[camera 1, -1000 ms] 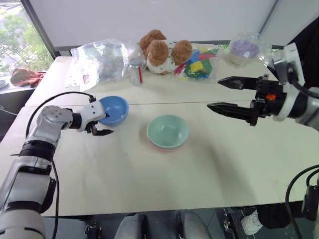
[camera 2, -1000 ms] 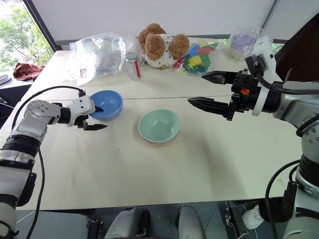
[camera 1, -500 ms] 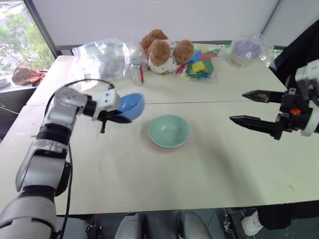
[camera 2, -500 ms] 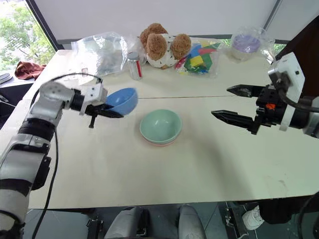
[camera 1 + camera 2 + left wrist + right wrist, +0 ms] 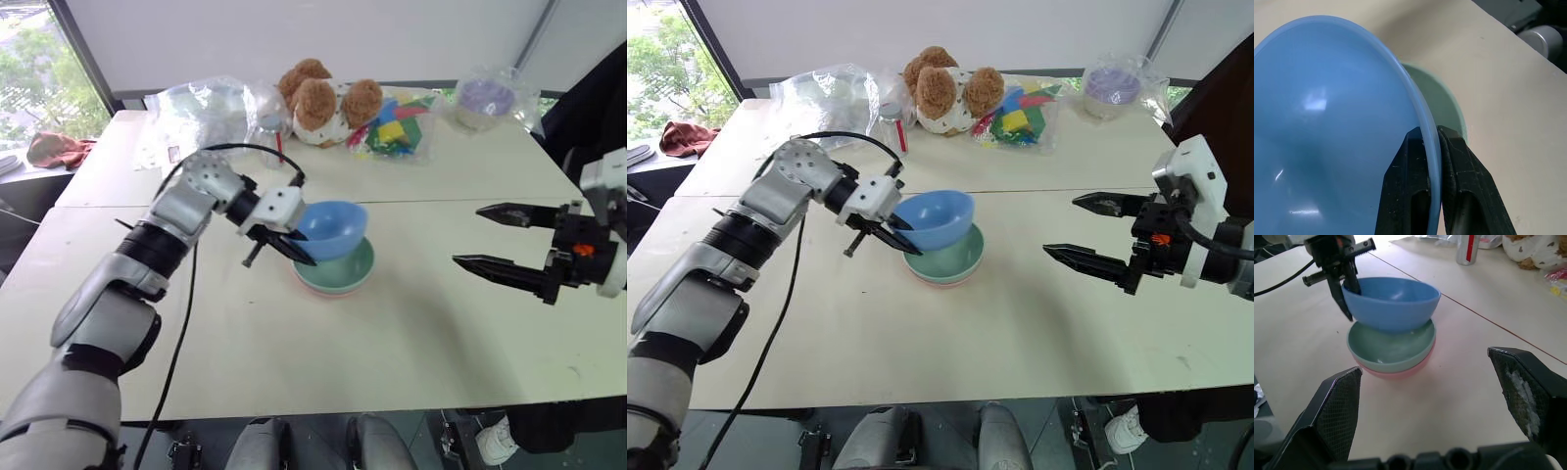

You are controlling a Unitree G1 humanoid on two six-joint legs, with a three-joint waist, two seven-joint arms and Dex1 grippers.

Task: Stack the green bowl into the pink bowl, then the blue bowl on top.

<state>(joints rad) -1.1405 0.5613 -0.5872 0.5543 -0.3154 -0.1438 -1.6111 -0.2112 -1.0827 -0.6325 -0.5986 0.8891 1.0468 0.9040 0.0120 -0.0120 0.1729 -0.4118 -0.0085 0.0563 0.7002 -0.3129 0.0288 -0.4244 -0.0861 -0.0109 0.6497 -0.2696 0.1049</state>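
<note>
Your left gripper [image 5: 1432,147] is clamping the blue bowl's [image 5: 331,225] rim and has carried it from the table [image 5: 392,343] to just above the green bowl [image 5: 348,274], which is nesting in the pink bowl [image 5: 1400,370]. Your right gripper [image 5: 485,235], jaws apart, is withdrawing right of that stack.

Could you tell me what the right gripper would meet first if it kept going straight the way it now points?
Probably the blue bowl, held above the green bowl; the right gripper points at that stack across bare table.
</note>
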